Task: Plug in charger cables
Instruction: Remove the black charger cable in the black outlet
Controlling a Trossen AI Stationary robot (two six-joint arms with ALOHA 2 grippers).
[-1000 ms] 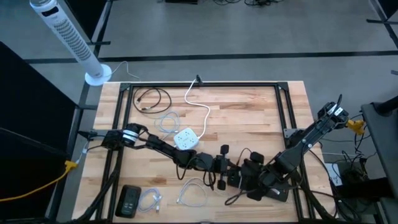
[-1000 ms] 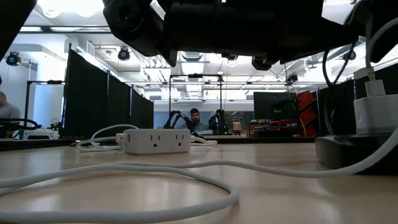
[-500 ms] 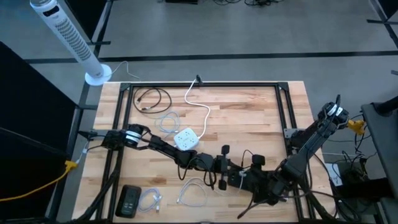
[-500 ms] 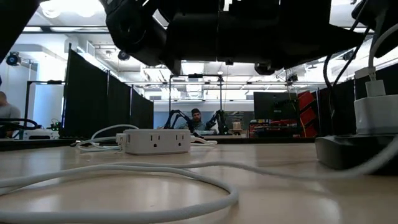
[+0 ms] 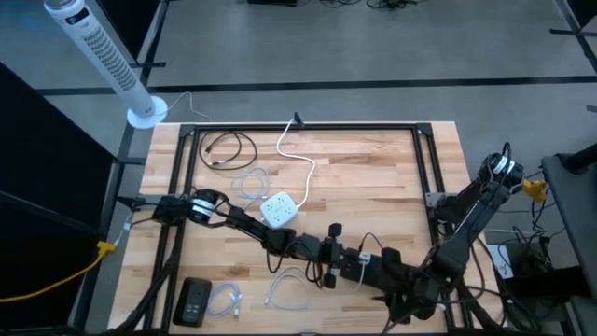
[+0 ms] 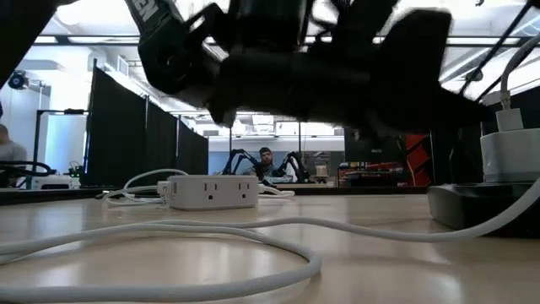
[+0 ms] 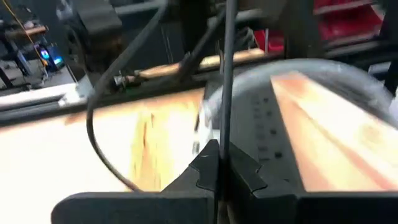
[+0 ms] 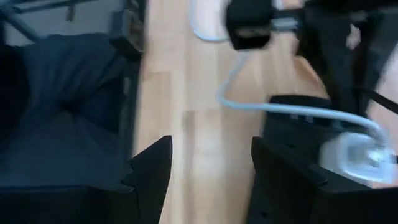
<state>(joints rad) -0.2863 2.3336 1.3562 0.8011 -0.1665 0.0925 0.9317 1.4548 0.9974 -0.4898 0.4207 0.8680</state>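
Note:
My left gripper (image 5: 343, 255) reaches across the table's middle, shut on a thin black charger cable (image 7: 224, 93) just above the long black power strip (image 7: 277, 134). My right gripper (image 8: 208, 177) hovers open over the strip's near side (image 5: 378, 277), nothing between its fingers. A white charger (image 8: 354, 152) stands plugged into the strip (image 6: 481, 207), its white cable (image 8: 280, 109) trailing off. Other cables lie loose: a black coil (image 5: 229, 147) and white ones (image 5: 250, 182) (image 5: 289, 289) (image 5: 227, 301). My left gripper pinches the thin black cable (image 7: 224, 140) between its two shut fingertips. The fingers come in nearly level from the table's left. The cable runs on past the fingertips and a loop (image 7: 99, 130) hangs slack to one side; its plug does not show.
The white socket cube (image 5: 277, 208) with its thick white cord (image 5: 297, 159) sits mid-table. A black device (image 5: 193, 301) lies near left. A black frame (image 5: 308, 126) rims the table. A tower fan (image 5: 103, 56) stands beyond the far left corner. People sit in the room behind (image 6: 266, 162).
My right arm has swung toward the table's near edge and turned at the wrist, its gripper staying open over the power strip. My left gripper has sunk a little toward the strip, still shut on the black cable.

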